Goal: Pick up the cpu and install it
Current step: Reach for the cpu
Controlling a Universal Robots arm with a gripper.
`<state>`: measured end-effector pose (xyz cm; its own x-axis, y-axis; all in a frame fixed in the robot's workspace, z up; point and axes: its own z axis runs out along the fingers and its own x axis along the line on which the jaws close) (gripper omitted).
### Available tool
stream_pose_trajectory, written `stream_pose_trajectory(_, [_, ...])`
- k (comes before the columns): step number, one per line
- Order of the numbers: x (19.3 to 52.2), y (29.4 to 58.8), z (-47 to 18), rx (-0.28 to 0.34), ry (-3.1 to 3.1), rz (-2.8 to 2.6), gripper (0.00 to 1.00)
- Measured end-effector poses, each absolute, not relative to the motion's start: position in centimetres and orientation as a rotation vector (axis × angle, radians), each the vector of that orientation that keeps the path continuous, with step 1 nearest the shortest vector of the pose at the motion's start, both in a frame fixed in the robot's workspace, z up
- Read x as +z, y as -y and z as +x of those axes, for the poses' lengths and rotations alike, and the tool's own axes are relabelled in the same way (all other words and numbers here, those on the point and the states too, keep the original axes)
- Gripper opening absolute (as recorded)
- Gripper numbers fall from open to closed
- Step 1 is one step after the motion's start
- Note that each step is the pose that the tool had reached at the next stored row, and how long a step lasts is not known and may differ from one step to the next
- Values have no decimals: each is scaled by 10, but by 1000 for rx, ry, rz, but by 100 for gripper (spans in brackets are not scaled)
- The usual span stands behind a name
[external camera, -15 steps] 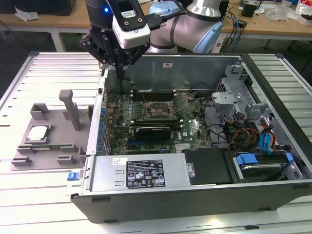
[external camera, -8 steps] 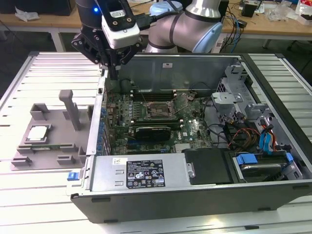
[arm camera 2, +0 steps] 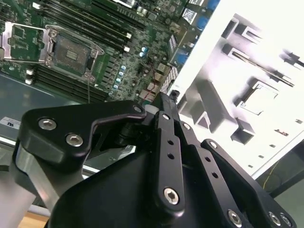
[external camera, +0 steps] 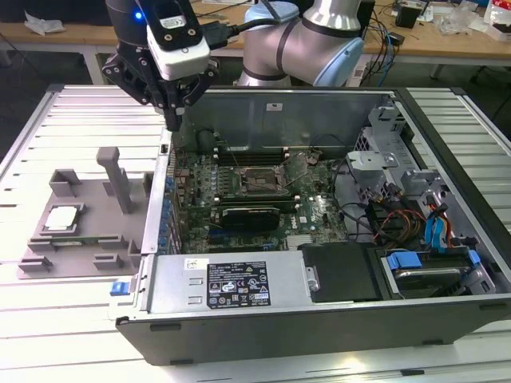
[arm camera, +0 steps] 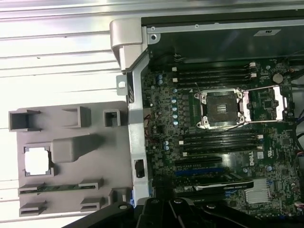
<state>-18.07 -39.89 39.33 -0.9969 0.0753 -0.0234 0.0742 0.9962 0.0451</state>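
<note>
1. The cpu (external camera: 62, 217) lies flat in a square pocket of the grey tray (external camera: 92, 227), at the exterior view's left and outside the computer case (external camera: 279, 319). It has not been lifted. A grab that is off centre could tip it or wedge it against the pocket's walls. The tray's tall post (external camera: 120, 182) stands between the pocket and the case, so a low pass could knock it.
2. The gripper (external camera: 172, 121) hangs over the case's left wall, well apart from the cpu. Its fingers look pressed together and hold nothing. Lowered like that, they would land on the chip's top rather than either side of it.
3. The socket (external camera: 257, 179) sits mid-board with its frame (external camera: 297, 166) tipped up. I judge the worst risk is here: a chip set down crooked or turned the wrong way could bend the contacts.
4. Hard to make out:
   - In both wrist views the cpu (arm camera: 37, 160) is a bright blank square, so I cannot tell which way it is turned.
   - The socket's contacts are too small to tell.
   - The gripper's body covers the finger pads in the second wrist view.
</note>
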Motion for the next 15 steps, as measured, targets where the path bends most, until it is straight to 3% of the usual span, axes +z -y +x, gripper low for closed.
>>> stream_pose_trajectory(15, [393,399,-220,69,-3113,117,11])
